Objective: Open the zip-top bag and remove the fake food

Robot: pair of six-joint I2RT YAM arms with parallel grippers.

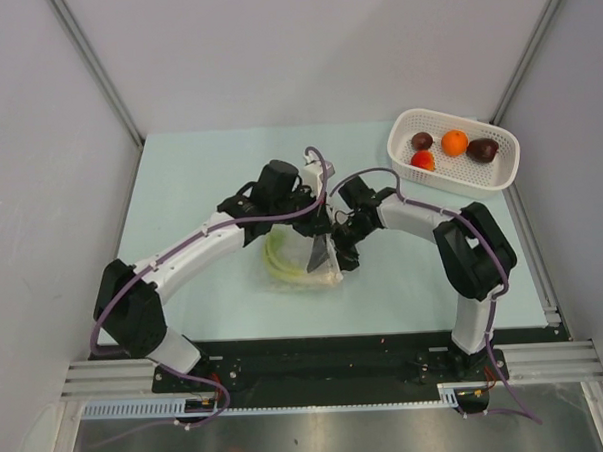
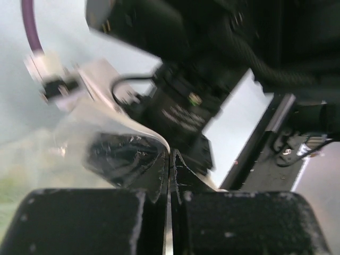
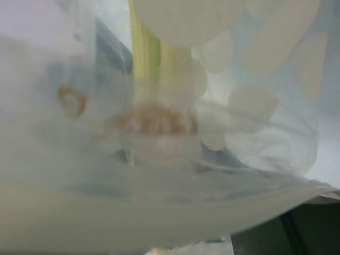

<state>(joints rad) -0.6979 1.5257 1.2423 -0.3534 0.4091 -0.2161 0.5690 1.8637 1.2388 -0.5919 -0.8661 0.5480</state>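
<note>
Your left gripper (image 2: 169,172) is clamped on the lip of the zip-top bag (image 1: 313,258), mid-table, likely anchoring it so the right gripper (image 1: 345,246) can work the mouth. That one is spread, not gripping. Inside lie green stalks (image 3: 150,58).

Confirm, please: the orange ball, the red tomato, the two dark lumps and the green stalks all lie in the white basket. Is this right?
Not quite. The green stalks lie inside the zip-top bag at mid-table, not in the white basket, as the top external view shows. The orange ball, red tomato and two dark lumps do lie in the basket.
</note>
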